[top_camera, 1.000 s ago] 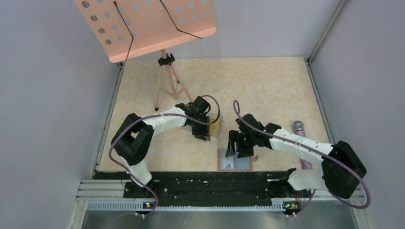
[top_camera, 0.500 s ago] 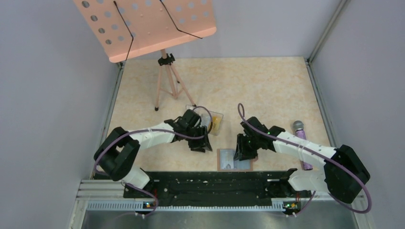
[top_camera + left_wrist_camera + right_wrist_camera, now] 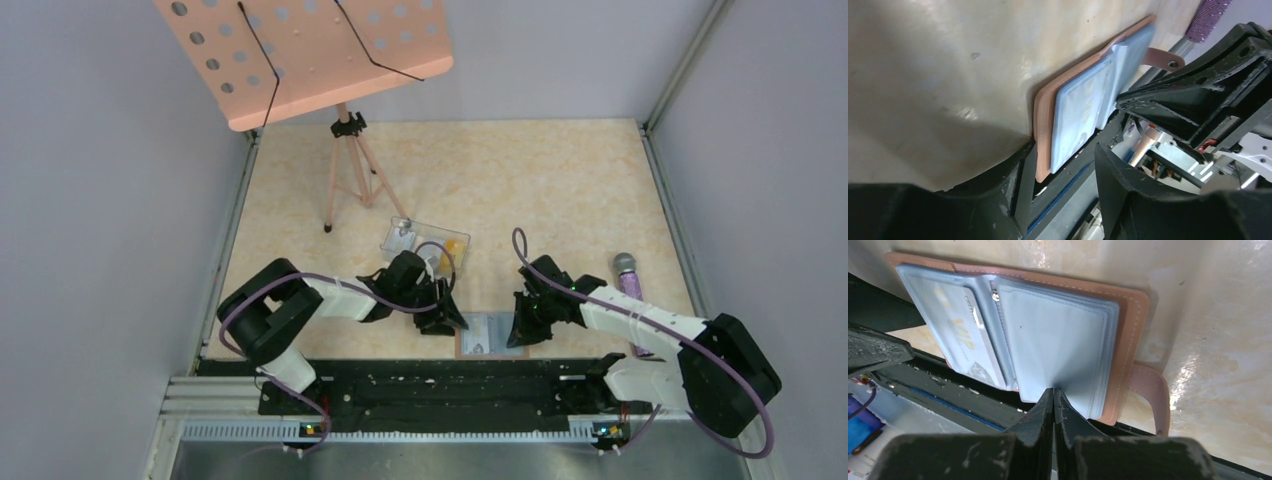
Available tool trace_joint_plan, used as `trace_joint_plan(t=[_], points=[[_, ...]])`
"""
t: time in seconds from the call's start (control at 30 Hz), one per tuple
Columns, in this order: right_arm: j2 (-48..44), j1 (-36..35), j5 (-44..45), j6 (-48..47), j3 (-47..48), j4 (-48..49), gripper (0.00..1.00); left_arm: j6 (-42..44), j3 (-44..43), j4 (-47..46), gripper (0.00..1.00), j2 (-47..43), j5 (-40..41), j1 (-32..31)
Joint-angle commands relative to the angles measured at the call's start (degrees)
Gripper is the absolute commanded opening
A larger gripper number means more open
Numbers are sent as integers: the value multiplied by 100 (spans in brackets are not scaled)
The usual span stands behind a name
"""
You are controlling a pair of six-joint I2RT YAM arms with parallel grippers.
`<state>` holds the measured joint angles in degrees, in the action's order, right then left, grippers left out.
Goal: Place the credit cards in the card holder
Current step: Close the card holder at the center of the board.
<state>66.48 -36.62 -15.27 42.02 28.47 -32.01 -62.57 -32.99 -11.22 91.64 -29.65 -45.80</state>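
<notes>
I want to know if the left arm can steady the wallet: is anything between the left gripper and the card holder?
Nothing visible. The left gripper, open, sits right at the card holder's near end, with the clear plastic box just behind it. The right gripper is at the opposite edge, shut on a blue inner sleeve.

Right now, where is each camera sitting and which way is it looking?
Top external: above and behind the arms, facing down at the table; left arm and right arm show.
Left wrist: on the left arm, facing low across the table at the card holder; its open jaws show.
Right wrist: on the right arm, facing down onto the card holder; its shut jaws show.
Shared: both wrist views see the card holder's blue pages.
</notes>
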Motion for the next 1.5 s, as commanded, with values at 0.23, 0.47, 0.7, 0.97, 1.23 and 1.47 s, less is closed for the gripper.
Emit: trace_joint_plan(t=[0.23,0.47,0.7,0.97,1.23,1.47], points=[[245,81,-11,30,-362,439,0,-439,-101,-1110,48,63,-226,-126],[313,85,-40,-35,-294,448,0,-202,-523,-559,45,-281,-346,-305],[405,81,-81,-93,-228,444,0,-89,-871,-280,45,-127,-415,-535],[410,84,-56,-151,-2,226,0,-102,-1357,-332,43,521,-603,-747],[3,82,370,-246,597,-595,1,-101,-1522,123,8,652,-284,-790],[-68,82,336,-332,996,-767,2,773,-1756,2245,0,-23,578,-777]])
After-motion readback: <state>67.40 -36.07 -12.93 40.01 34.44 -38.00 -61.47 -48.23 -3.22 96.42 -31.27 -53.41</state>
